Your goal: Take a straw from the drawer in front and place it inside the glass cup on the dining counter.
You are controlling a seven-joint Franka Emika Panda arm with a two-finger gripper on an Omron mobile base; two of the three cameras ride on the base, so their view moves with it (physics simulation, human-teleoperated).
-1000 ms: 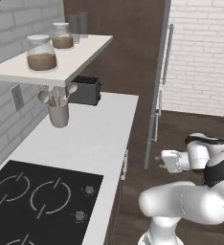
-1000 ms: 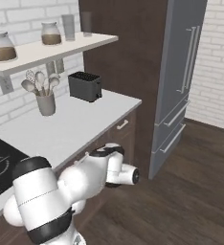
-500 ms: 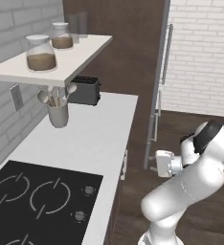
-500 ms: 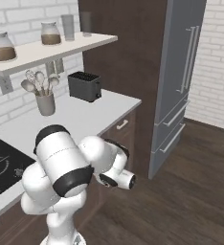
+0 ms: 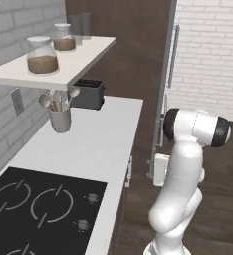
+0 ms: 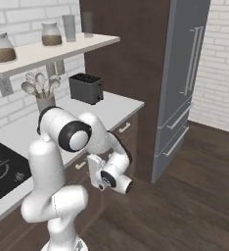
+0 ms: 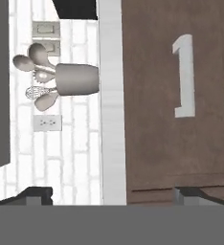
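The drawer [image 7: 176, 119] is closed, its dark brown front facing my gripper [image 7: 116, 196] at close range, with the pale handle [image 7: 183, 76] a little ahead of the tips. The hand view is rolled on its side. My gripper is open, both dark fingertips [image 7: 37, 194] spread wide with nothing between them. From the left base camera, the gripper [image 5: 154, 169] hangs level with the drawer handle [image 5: 130, 172], just out from the cabinet front. From the right base camera, the gripper [image 6: 93, 169] sits low against the cabinets. The straw is hidden. The glass cup and the dining counter are out of view.
Above the drawers runs a white worktop [image 5: 98, 144] with a black hob [image 5: 39, 204], a grey utensil pot [image 5: 60, 117] and a black toaster [image 5: 87, 93]. A shelf [image 5: 63, 62] with jars hangs above. A tall steel fridge [image 6: 185, 83] stands right of the dark cabinet panel [image 6: 131, 54].
The arm has swung round and brought the hand down towards the drawer front. The gripper has stayed open.
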